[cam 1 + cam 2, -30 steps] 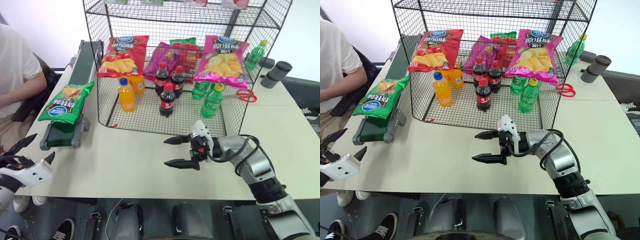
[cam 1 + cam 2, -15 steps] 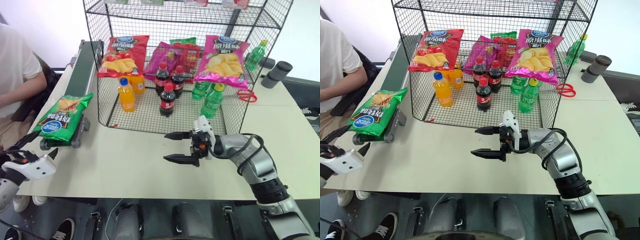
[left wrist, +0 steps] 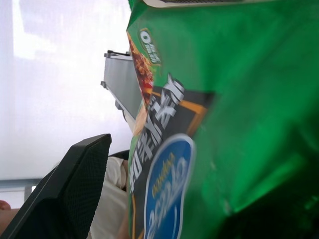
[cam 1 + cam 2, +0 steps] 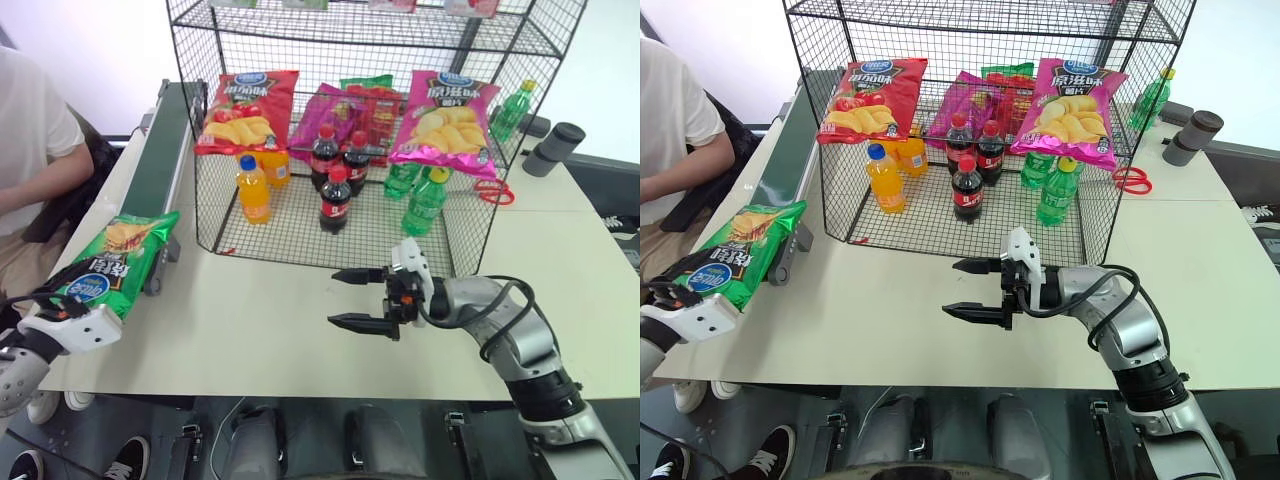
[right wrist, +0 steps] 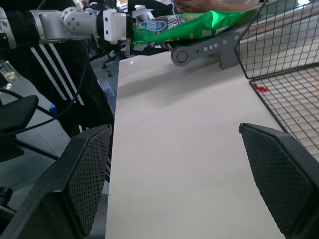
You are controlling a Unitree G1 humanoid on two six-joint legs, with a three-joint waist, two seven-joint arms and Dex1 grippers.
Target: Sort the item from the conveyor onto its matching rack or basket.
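The table (image 4: 270, 330) carries a tall black wire rack (image 4: 520, 60) on its far half, already stocked with a red crisp bag (image 4: 245, 108), a magenta crisp bag (image 4: 445, 112), cola bottles (image 4: 334, 195), green bottles (image 4: 423, 203) and an orange drink (image 4: 252, 190). Along the rack's left side runs the conveyor (image 4: 165, 130), and the green crisp bag (image 4: 108, 262) hangs over its near roller end, its lower corner reaching down to my left gripper (image 4: 50, 303) at the table's edge. From the left wrist view the bag (image 3: 234, 114) sits right against one finger and fills the space beside it, but I cannot tell whether the jaws have closed onto it or merely bracket it. A person in a white shirt (image 4: 30, 150) sits beside the conveyor. My right gripper (image 4: 352, 297) hovers above the table in front of the rack, jaws spread wide with nothing between them, pointing across toward the bag. I judge I am at the pick-up step: the bag is being taken off the belt's end. Next I need a firm pinch on that lower edge, then a lift clear of the roller and a carry toward the rack, probably passing to the waiting right gripper. Glossy film may slip, so I would confirm the hold first.
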